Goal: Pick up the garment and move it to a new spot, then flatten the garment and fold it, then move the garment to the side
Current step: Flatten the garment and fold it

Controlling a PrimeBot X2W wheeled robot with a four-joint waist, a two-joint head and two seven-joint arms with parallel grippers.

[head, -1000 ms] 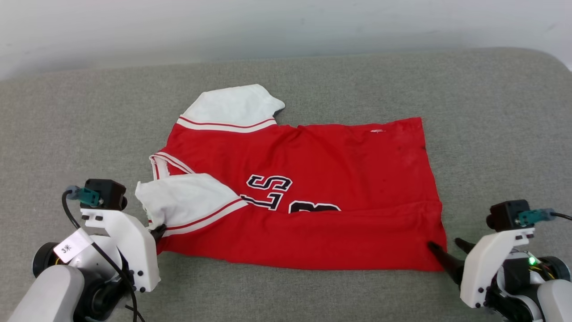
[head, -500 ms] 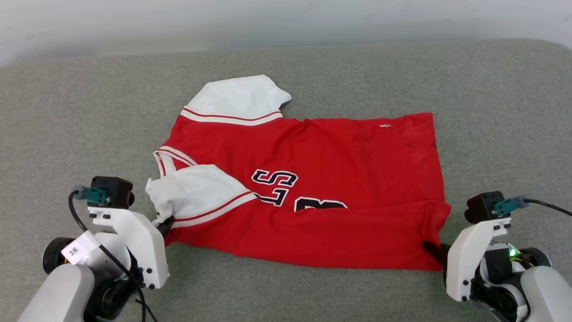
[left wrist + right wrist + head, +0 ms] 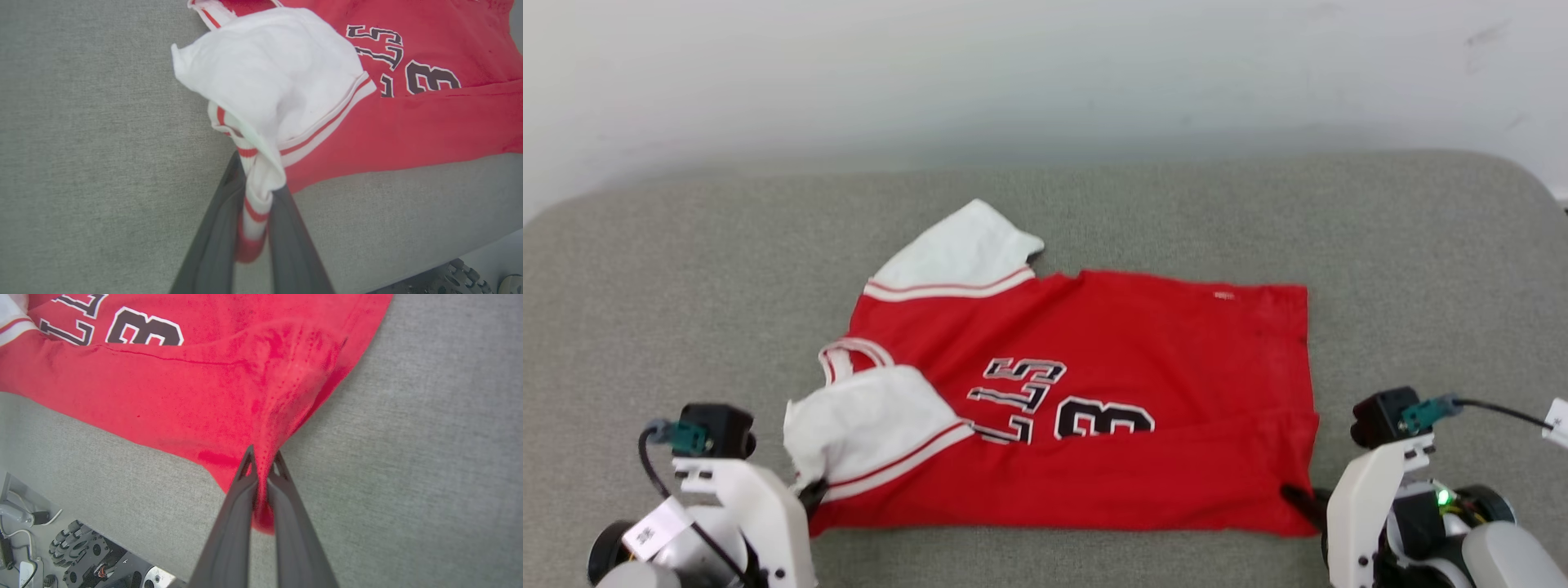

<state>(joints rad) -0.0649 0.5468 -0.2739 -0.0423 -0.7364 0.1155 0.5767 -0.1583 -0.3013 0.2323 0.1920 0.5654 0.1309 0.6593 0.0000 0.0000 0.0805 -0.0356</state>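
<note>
Garment [image 3: 1143, 343]: soft red fabric, black-and-white lettering, lying mid-pad [image 3: 1421, 269] near its front edge. Long axis runs left–right, with collar and white sleeves pointing left and hem right. Pad: grey woven upholstery, rounded corners. Left hand [image 3: 259, 175] is clamped on the near sleeve's [image 3: 866, 425] striped cuff. Right hand [image 3: 263, 454] is clamped on the bunched front-right hem corner.
</note>
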